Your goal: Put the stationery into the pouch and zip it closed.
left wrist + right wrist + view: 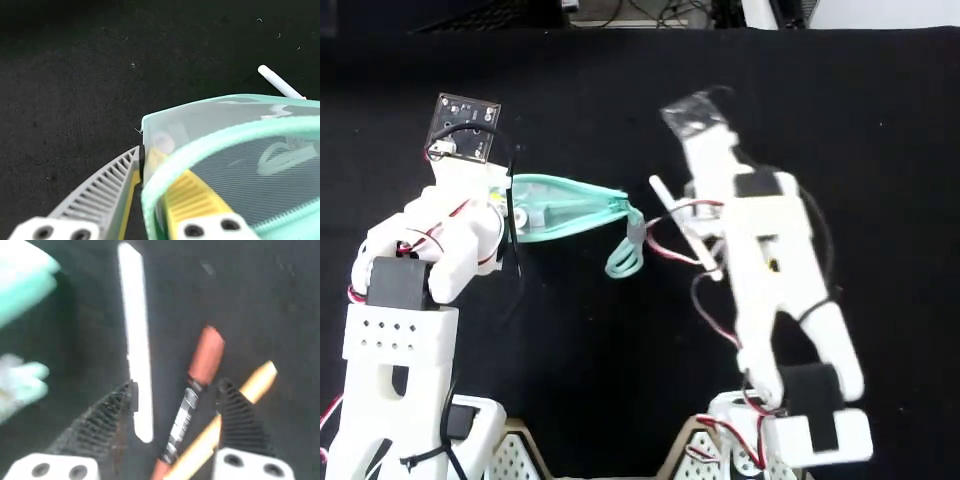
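The table (75, 75) is covered by a matt black cloth, slightly rough and flecked with lint. The pouch (240, 165) is made of translucent mint-green plastic, finely ribbed and faintly shiny, and its zip edge is bound in woven tape. The left gripper (145, 155) is formed of matt grey ribbed plastic, faced on one side in yellow. The right gripper (176, 387) is moulded in matt black ribbed plastic. A white stick (136, 340) looks like smooth plastic, a reddish pen (205, 355) is capped in glossy plastic, and a tan pencil (255, 382) appears wooden.
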Action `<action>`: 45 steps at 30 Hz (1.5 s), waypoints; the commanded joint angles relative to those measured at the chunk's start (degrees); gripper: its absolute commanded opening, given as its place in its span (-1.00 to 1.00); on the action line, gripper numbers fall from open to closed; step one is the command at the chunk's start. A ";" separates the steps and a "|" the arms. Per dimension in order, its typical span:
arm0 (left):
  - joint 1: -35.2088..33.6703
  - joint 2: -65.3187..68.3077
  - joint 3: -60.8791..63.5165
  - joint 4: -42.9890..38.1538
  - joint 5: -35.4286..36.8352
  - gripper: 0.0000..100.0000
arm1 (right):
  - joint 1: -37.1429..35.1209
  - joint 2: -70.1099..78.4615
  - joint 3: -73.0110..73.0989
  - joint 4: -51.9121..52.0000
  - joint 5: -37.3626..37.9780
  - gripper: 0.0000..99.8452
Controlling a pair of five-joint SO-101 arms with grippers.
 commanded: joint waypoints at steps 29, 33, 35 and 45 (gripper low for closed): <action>-0.92 1.23 3.82 -1.23 -0.44 -0.94 | 6.33 20.26 -9.45 -3.34 -0.09 -0.98; -0.92 1.23 3.82 -1.23 -0.44 -0.94 | 5.45 7.60 8.13 -9.49 2.81 -0.97; -0.92 1.23 3.82 -1.23 -0.44 -0.94 | 3.25 2.86 14.29 -10.90 3.43 -0.97; -1.01 1.23 3.82 -1.23 -0.44 -0.94 | -5.27 5.76 9.10 -0.44 3.08 -0.63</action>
